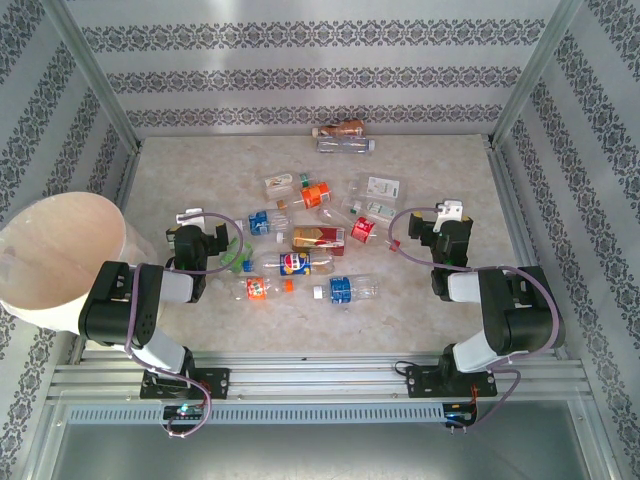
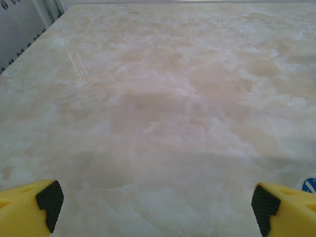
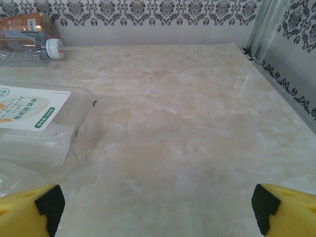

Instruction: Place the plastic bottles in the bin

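Several crushed clear plastic bottles lie mid-table, among them an orange-labelled one (image 1: 318, 194), a red-labelled one (image 1: 318, 237) and a blue-labelled one (image 1: 342, 289). Two more rest by the back wall: a brown one (image 1: 343, 128) and a clear one (image 1: 345, 146). The cream-white bin (image 1: 40, 305) stands at the left edge. My left gripper (image 1: 196, 222) sits left of the pile, open over bare marble (image 2: 158, 207). Right of the pile, my right gripper (image 1: 447, 218) is open too (image 3: 158, 207), with a white-labelled clear plastic box (image 3: 34, 118) just to its left.
Metal frame posts and patterned walls enclose the table; the right-hand rail (image 3: 291, 94) runs close to my right gripper. A sliver of blue label (image 2: 309, 184) shows beside my left gripper's right finger. Bare tabletop stretches ahead of both grippers.
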Available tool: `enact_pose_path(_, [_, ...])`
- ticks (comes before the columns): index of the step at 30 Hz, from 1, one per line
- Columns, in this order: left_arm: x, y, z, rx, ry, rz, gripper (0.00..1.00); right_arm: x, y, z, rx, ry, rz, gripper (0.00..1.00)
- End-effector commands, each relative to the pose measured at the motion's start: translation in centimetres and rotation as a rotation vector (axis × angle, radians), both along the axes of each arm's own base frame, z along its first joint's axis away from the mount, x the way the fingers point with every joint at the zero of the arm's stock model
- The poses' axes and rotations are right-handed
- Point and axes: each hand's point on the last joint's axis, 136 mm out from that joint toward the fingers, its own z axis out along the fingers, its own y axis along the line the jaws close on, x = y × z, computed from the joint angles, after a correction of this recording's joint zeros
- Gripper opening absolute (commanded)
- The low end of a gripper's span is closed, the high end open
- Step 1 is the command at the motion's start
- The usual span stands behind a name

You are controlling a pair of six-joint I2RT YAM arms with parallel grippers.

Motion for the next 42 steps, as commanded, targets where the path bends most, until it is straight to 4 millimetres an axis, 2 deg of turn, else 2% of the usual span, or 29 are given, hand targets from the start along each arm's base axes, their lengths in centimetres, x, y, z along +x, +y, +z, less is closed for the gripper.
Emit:
enact_pose_path(1, [0.5, 0.1, 1.2, 0.005, -0.041, -0.001, 1.00, 0.0, 0.0, 0.3, 0.015, -0.013, 0.001, 0.98])
enact_pose_path(18, [0.5, 0.1, 1.3, 0.004, -0.045, -0.002, 1.00, -0.1, 0.0, 0.3, 0.016, -0.016, 0.002, 0.98])
enact_pose_path(25, [1.2, -0.6, 2.8, -0.003, 0.052, -0.045, 1.00, -1.4, -0.2, 3.5, 0.019, -0.051, -0.008, 0.98])
enact_pose_path(26, [1.2, -0.9, 3.0, -0.006, 0.064, -0.055, 1.00, -1.5, 0.0, 4.1, 0.022, -0.058, 0.007, 0.98])
enact_pose_path(30, [1.0, -0.5, 3.7, -0.016, 0.077, -0.021, 1.00, -1.9, 1.7, 4.6, 0.065, -0.005, 0.096, 0.98])
enact_pose_path(32, [0.8, -0.1, 4.2, -0.041, 0.101, 0.018, 1.00, -2.2, 3.4, 4.5, 0.126, 0.055, 0.169, 0.98])
enact_pose_path(34, [0.6, 0.0, 4.9, -0.079, 0.118, 0.052, 1.00, -2.6, 5.1, 4.4, 0.116, 0.130, 0.222, 0.98])
enact_pose_path(38, [0.1, 0.1, 6.3, -0.162, 0.120, 0.115, 1.00, -4.3, 6.6, 5.1, 0.203, 0.248, 0.181, 0.98])
enact_pose_path(40, [-0.1, 0.0, 6.6, -0.217, 0.129, 0.151, 1.00, -5.3, 6.3, 4.7, 0.347, 0.295, 0.062, 0.98])
enact_pose_path(42, [-0.4, -0.5, 6.7, -0.287, 0.141, 0.165, 1.00, -7.0, 6.6, 3.4, 0.543, 0.373, -0.053, 0.98])
